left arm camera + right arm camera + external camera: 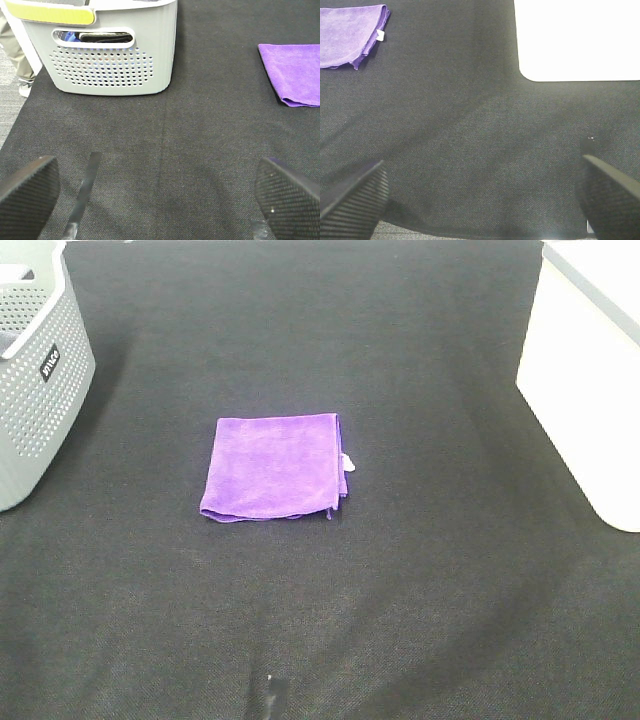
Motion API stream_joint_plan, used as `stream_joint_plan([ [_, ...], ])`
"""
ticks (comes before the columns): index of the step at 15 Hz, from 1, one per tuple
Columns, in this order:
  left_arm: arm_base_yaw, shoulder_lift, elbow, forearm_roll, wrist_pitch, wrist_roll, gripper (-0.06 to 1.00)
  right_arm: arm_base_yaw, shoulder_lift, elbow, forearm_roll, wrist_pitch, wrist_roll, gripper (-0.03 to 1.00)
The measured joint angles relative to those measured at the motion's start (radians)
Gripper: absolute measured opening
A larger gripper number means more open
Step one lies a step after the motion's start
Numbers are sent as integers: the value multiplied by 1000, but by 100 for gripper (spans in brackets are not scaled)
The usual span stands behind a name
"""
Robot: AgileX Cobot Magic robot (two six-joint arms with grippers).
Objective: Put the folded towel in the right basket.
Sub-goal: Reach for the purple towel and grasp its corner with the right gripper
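A folded purple towel [272, 467] lies flat on the black mat near the middle of the table, with a small white tag at its right edge. It also shows in the left wrist view [295, 72] and in the right wrist view [350, 35]. The white right basket [590, 370] stands at the right edge of the table and shows in the right wrist view [577, 37]. Neither arm shows in the exterior high view. My left gripper [157, 200] is open and empty above the mat, well short of the towel. My right gripper [482, 200] is open and empty too.
A grey perforated basket [35, 370] stands at the left edge; in the left wrist view [107, 50] dark items show through its handle slot. The black mat [320, 620] covers the table. A person's leg and shoe [17, 60] show beyond the mat's edge.
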State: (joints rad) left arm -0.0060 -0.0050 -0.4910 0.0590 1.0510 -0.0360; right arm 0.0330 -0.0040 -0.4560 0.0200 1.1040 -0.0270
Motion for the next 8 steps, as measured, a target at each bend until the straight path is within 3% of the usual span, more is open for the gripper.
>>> stream_joint_plan([
  [8, 0, 0, 0, 0, 0, 0, 99, 0, 0, 0, 0, 0, 0, 96],
])
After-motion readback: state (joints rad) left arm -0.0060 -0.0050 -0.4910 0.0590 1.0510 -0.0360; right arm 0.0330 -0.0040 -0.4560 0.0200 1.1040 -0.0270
